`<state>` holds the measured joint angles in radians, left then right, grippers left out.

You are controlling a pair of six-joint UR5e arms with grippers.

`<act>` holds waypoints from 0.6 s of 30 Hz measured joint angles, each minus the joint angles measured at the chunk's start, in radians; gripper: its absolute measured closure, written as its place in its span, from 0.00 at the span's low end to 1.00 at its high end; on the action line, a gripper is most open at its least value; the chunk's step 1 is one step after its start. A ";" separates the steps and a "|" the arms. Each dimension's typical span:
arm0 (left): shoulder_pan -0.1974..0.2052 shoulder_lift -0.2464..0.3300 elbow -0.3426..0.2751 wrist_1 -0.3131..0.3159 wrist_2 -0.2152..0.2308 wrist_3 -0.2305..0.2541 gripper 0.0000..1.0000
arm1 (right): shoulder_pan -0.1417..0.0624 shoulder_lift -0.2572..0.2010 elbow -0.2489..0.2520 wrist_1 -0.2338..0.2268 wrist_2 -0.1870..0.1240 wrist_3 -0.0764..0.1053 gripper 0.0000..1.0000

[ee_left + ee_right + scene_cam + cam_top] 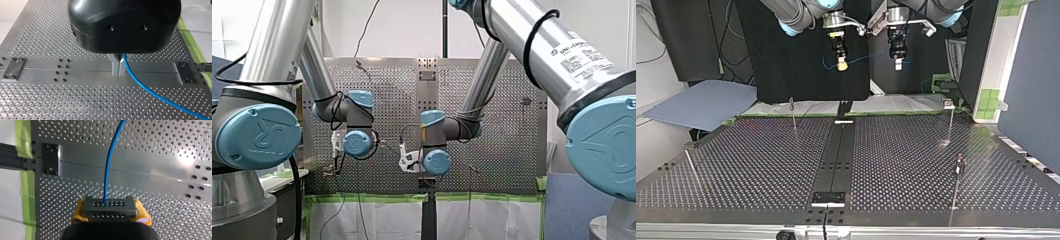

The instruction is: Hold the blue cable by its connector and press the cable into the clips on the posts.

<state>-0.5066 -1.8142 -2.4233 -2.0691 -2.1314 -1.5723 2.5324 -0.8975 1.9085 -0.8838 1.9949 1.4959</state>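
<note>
While the blue cable [150, 92] hung in the air between the two grippers, none of it sat in a clip [792, 103]. My right gripper [110, 213] was closed on the grey connector [110, 204], its yellow pads [78, 211] pressed to either side and the cable running straight ahead of it. My left gripper [119, 73] had its metal fingers [115, 66] pinched shut on the cable further along. The posts [794, 120] stood out ahead of both grippers on the upright board. By my judgement the grasp was done and all the pressing remained.
</note>
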 joint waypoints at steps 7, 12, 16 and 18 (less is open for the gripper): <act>-0.006 0.062 -0.010 -0.062 0.008 -0.010 1.00 | 0.033 -0.002 0.002 0.014 0.062 0.003 1.00; -0.004 0.083 -0.023 -0.110 0.008 -0.051 1.00 | 0.007 -0.030 0.029 0.029 0.070 0.030 1.00; 0.006 0.068 -0.024 -0.141 0.004 -0.082 1.00 | -0.024 -0.061 0.042 0.052 0.050 0.060 1.00; 0.013 0.065 -0.024 -0.150 0.006 -0.101 1.00 | -0.038 -0.075 0.042 0.063 0.038 0.070 1.00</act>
<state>-0.4936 -1.7489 -2.4468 -2.2190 -2.1251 -1.6733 2.4948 -0.9723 1.9505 -0.8211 2.0327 1.5658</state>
